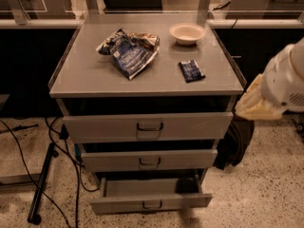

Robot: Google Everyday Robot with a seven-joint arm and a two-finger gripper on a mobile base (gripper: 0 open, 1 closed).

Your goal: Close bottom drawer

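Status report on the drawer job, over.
Gripper shows at right edge, off the cabinet. Bottom drawer pulled out, untouched. Cables on floor to its left, not across its front.

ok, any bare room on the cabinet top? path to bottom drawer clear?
The cabinet top is bare along the left edge beside the chip bag and across the front strip before the blue packet. Crowded back right around the bowl. The bottom drawer front is unobstructed; the hand is off the cabinet's right side.
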